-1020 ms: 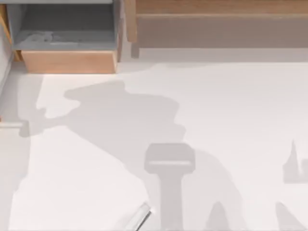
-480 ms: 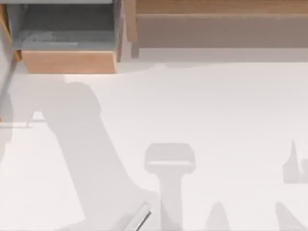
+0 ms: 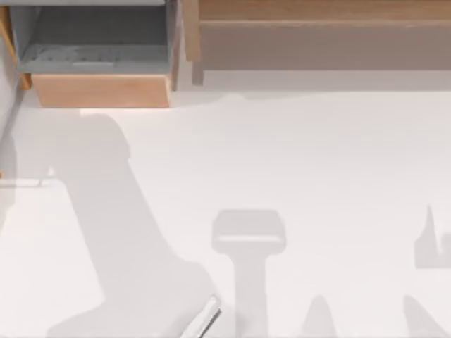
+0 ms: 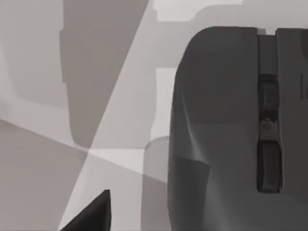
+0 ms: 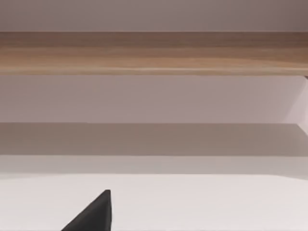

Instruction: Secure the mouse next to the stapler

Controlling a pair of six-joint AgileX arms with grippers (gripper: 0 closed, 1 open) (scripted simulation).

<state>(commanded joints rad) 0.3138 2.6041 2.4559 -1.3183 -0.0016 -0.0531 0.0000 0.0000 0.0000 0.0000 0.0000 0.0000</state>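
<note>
- White table (image 3: 296,155) is lying under broad shadows, with one open wooden drawer (image 3: 99,88) at its far left corner beside a long wooden shelf (image 3: 317,35).
- One dark mouse (image 4: 231,139) is lying on the table close below the left claw's camera, its long axis running along the line of its scroll wheel (image 4: 268,96).
- Whether either claw is apart or together, I cannot tell.
</note>
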